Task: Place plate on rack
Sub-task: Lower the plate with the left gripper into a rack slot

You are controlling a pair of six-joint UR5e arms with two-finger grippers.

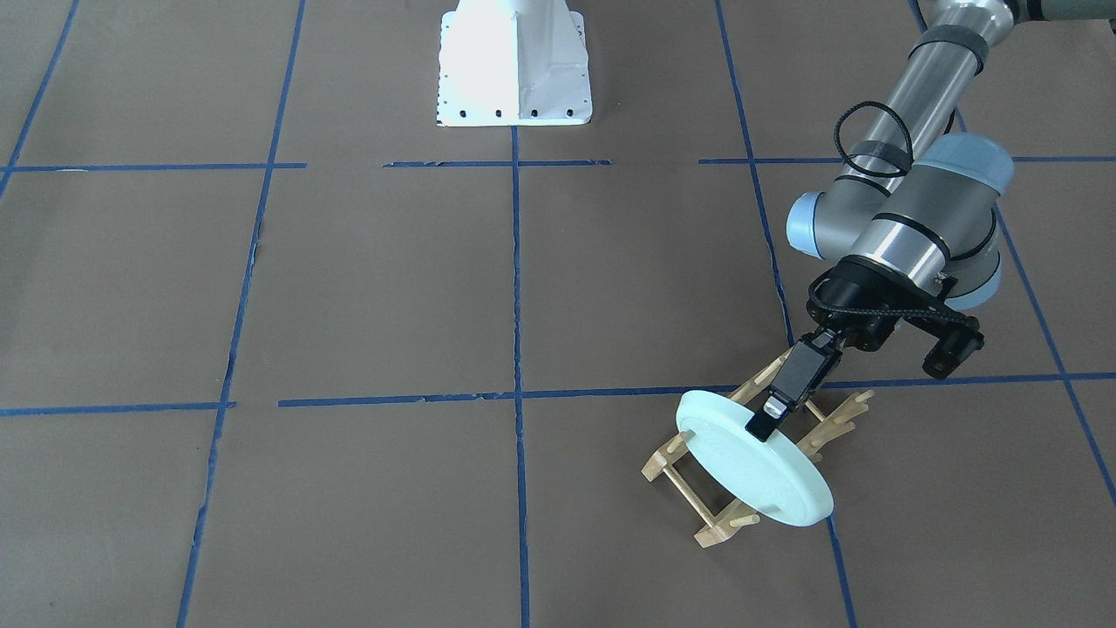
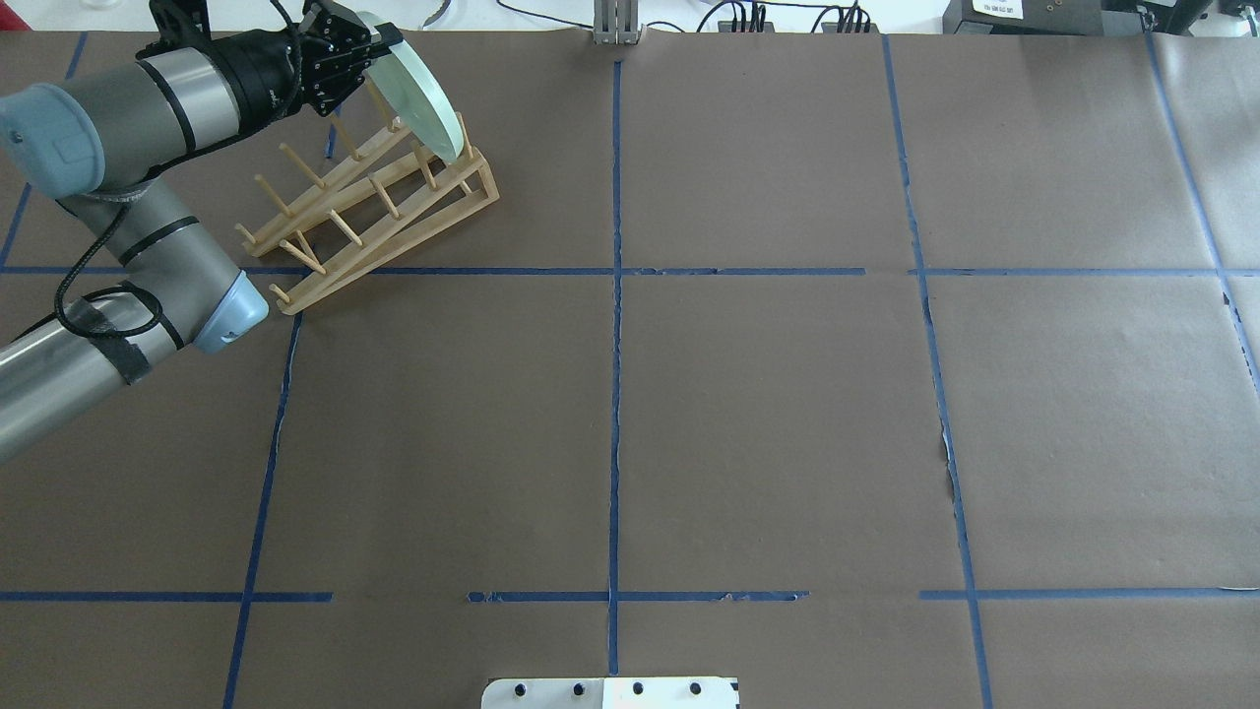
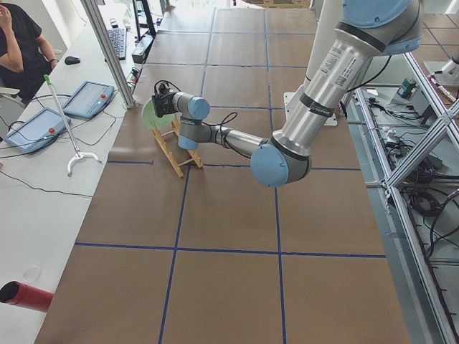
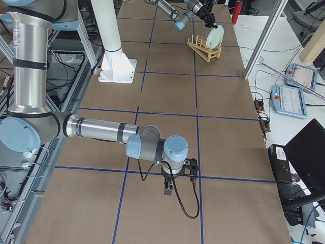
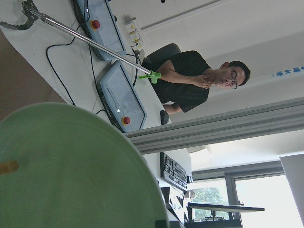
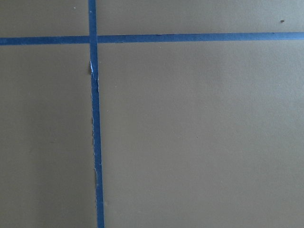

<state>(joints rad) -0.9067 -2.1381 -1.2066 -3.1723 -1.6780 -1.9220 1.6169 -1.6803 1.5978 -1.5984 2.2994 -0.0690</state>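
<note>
**A:** Seeing the plate (image 1: 751,471) anywhere?

**B:** Yes. Standing on edge, tilted, across the rack (image 1: 717,530), at the end farthest from the robot's base (image 1: 513,65). Down among the pegs (image 1: 853,403) with its lower edge. Cannot tell whether resting on the wood or hanging just above.

**A:** Held by the left gripper (image 1: 760,427)?

**B:** Clamped on the plate's upper rim. One black finger (image 1: 798,371) over the pale green face, the other hidden behind. Reaching in along the length of the rack from the robot's side.

**A:** And through the left wrist camera?

**B:** Mostly green plate in the lower left, with a peg tip (image 5: 7,166) poking in at the edge. Beyond that, an operator (image 5: 190,83) in black beside two pendants (image 5: 121,97).

**A:** Found the right gripper (image 4: 168,191)?

**B:** Only from the table's right end. Low over the brown table (image 1: 392,288), near a crossing of blue tape (image 6: 93,118), well apart from the rack. Cannot tell there whether jaws apart or together.
</note>
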